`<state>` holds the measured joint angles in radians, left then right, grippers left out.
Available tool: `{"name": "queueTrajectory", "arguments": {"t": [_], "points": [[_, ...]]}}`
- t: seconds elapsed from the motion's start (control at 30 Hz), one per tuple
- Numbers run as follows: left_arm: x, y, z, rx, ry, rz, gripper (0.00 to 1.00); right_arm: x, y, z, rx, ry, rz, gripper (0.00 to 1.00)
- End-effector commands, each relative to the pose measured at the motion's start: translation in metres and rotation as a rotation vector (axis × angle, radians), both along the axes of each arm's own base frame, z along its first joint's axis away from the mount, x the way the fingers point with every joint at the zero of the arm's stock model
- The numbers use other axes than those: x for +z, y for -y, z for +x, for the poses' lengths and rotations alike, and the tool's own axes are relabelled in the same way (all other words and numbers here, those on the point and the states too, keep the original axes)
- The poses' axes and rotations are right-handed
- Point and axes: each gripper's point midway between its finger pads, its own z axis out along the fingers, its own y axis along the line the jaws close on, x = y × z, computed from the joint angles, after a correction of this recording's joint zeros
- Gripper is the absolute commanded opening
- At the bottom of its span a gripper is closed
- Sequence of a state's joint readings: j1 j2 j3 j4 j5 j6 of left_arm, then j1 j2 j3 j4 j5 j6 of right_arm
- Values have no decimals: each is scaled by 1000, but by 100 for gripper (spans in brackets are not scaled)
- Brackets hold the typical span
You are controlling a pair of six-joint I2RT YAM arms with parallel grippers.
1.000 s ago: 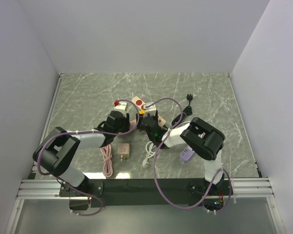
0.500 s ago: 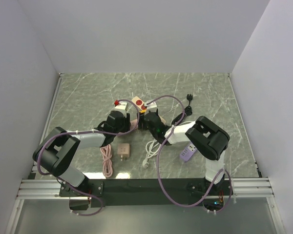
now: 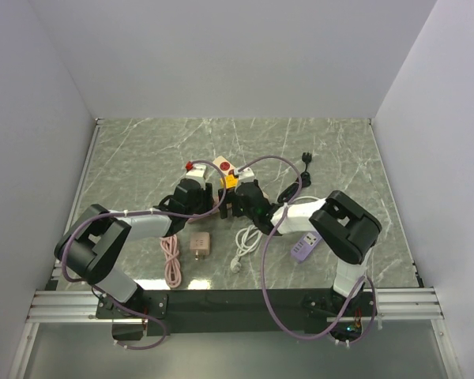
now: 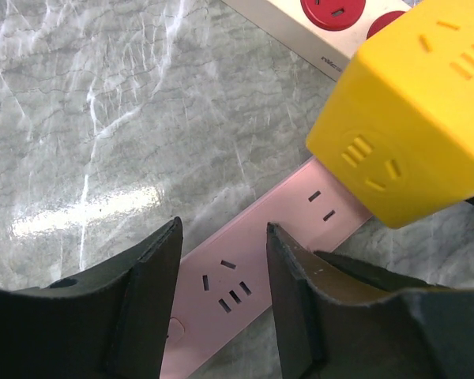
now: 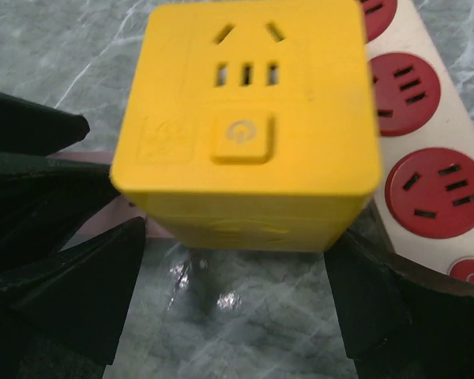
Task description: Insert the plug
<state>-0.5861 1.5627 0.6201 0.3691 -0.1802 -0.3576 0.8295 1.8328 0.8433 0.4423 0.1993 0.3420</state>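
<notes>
Right arm's elbow has swung out toward the right edge over the last second, and its fingers have spread. The purple power strip is now more exposed.

- Plug: yellow cube at mid-surface, sitting over the end of the pink power strip. Whether the prongs are seated cannot be told.
- Right fingers: wide apart, one either side of the plug, not clamped on it.
- Left fingers: narrow gap, holding nothing, with the pink strip showing between them. Contact with the strip cannot be told.
- White strip with red sockets: just beside the plug.
- Toward the near edge of the marble surface: beige adapter, pink cable, white cable.
</notes>
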Motion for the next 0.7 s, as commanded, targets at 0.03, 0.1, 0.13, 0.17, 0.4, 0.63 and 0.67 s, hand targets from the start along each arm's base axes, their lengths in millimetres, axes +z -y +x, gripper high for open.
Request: {"name": "queueTrajectory", "arguments": {"t": [0.03, 0.1, 0.13, 0.17, 0.4, 0.63, 0.67], "points": [[-15, -3, -9, -13, -62, 39, 51, -67, 40, -66, 91, -281, -183, 97], [-15, -2, -10, -17, -62, 38, 49, -64, 43, -66, 84, -274, -179, 98], [-15, -2, -10, -17, -64, 39, 49, -59, 44, -64, 80, -263, -171, 98], [-15, -2, -10, -17, -62, 38, 49, -57, 44, -65, 79, -260, -174, 98], [-15, -2, -10, -18, -63, 38, 48, -42, 57, -72, 73, -245, -172, 99], [-15, -2, -9, -19, -62, 39, 48, 18, 66, -85, 88, -178, -89, 99], [-15, -2, -10, -19, -64, 40, 48, 26, 68, -85, 83, -163, -78, 99]]}}
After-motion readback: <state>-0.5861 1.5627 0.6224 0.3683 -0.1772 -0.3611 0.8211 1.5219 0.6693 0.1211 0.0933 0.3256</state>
